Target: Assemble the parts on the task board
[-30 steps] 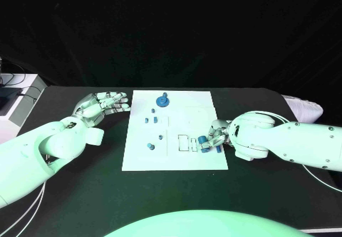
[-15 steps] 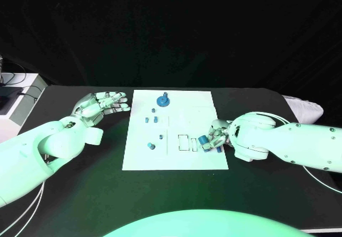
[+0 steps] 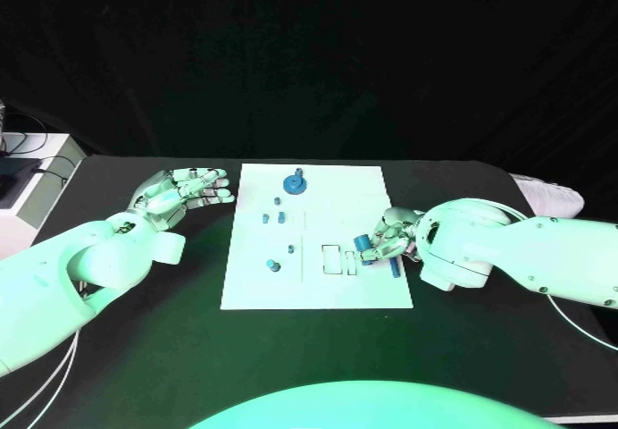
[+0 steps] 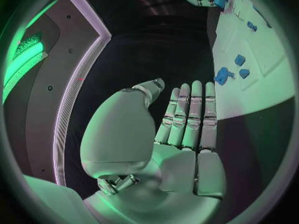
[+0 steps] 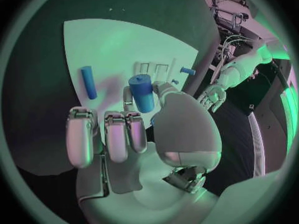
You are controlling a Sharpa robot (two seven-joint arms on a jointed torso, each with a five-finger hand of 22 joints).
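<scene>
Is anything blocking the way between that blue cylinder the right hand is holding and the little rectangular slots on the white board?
Nothing visible does. The right hand holds the blue cylinder just beside the rectangular slots; only bare white task board lies between them.

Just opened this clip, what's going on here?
A two-armed robot is assembling small blue parts on a white task board. The right robot hand holds a blue cylinder above the board's right side, by the rectangular slots; another blue cylinder lies loose on the board nearby. The left robot hand hovers open beside the board's left edge, holding nothing. A round blue part sits near the far edge.
</scene>
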